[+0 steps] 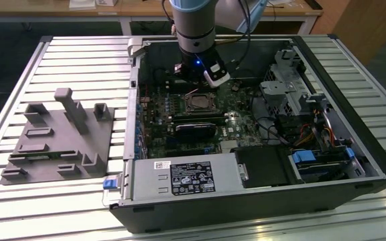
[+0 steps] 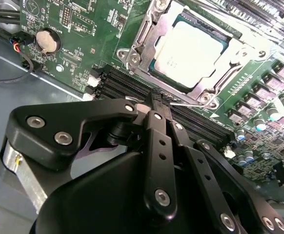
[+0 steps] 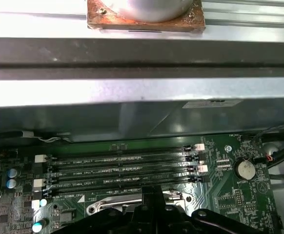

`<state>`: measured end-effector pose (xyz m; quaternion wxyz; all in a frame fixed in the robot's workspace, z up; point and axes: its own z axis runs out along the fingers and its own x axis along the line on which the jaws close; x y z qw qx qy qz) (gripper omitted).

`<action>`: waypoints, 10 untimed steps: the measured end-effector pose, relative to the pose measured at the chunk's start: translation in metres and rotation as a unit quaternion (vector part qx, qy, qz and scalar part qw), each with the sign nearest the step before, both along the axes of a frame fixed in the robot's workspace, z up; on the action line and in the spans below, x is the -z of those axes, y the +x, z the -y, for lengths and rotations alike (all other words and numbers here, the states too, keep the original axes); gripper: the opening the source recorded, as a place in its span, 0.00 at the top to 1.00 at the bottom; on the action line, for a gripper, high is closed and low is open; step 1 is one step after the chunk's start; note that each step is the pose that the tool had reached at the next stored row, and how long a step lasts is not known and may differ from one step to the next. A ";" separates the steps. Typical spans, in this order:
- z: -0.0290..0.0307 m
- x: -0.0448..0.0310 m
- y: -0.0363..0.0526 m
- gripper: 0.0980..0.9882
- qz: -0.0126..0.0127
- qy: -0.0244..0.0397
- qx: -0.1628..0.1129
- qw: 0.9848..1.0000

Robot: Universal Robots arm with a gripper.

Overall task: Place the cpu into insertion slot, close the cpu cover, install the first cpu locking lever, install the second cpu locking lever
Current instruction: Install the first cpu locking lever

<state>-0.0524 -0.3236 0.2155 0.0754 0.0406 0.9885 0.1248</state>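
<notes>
The cpu [image 2: 188,48], a pale metal square, lies in the insertion slot [image 1: 200,102] on the green motherboard. The silvery cpu cover [image 2: 233,54] lies flat around it, framing the chip through its window. My gripper [image 2: 157,99] is shut, its black fingertips pressed together. They are down at the socket's edge on the side of the memory slots, beside a thin metal lever [image 2: 181,104]. I cannot tell whether the tips pinch that lever. In the first wrist view the fingers [image 3: 152,197] stand against the socket frame [image 3: 110,208]. In the exterior view the arm [image 1: 196,45] hangs just behind the socket.
Empty black memory slots [image 2: 127,85] run right beside the gripper. A coin battery [image 2: 48,41] sits further off. The open case holds a black card [image 1: 194,126], a power supply [image 1: 179,178] and a drive cage [image 1: 287,85]. A grey fixture block [image 1: 59,138] stands at the exterior view's left.
</notes>
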 end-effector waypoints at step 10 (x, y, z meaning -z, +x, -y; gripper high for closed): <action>-0.0048 0.0025 0.0000 0.99 0.003 -0.011 0.032 0.999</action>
